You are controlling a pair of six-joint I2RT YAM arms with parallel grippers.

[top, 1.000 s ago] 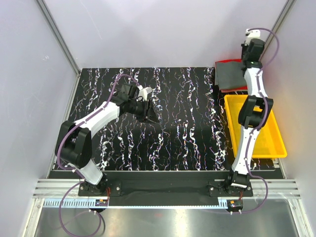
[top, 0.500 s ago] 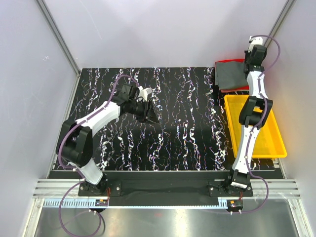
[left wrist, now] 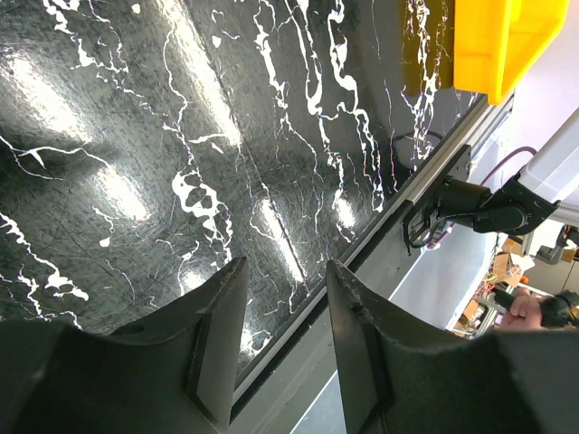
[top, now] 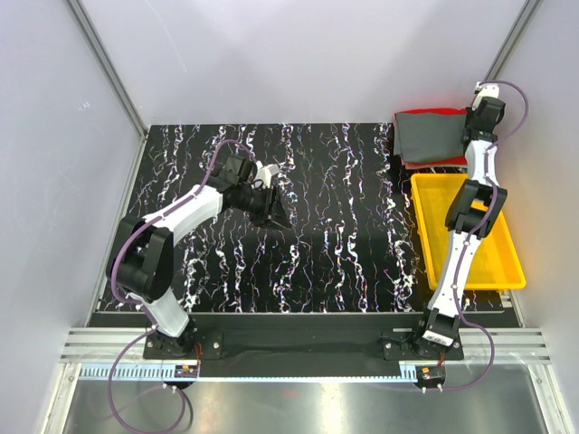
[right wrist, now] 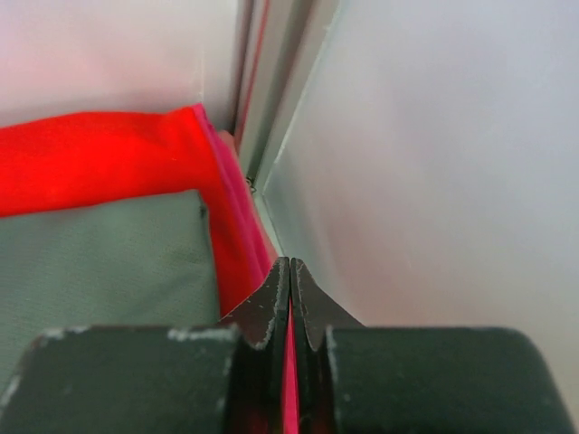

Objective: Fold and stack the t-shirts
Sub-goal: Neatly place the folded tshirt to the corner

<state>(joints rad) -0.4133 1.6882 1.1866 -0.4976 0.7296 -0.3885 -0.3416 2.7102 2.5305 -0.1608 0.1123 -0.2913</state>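
Since a second ago the right arm has swung its wrist off the middle of the shirt stack and out toward the right wall in the top view, and its fingers have drawn together, while the left arm has hardly shifted. The left gripper (left wrist: 285, 267) hangs over the black marbled table (top: 344, 235) left of centre, its fingers (left wrist: 217, 334) standing apart with nothing between them. On the right side of the frame lies the yellow tray (top: 499, 260), and the right arm reaches across it. Just beyond the tray's far end, in the upper right corner, we find the folded stack. The dark grey t-shirt (top: 430, 137) lies on top, the red t-shirt (right wrist: 109, 154) shows under it along its far and right sides, and a pink edge (right wrist: 237, 181) peeks out lower still. The right gripper (right wrist: 289, 264) sits at the stack's right rim against the wall, its fingers pressed tip to tip. A thin red line shows in the slit between them, and we cannot tell whether any cloth is caught.
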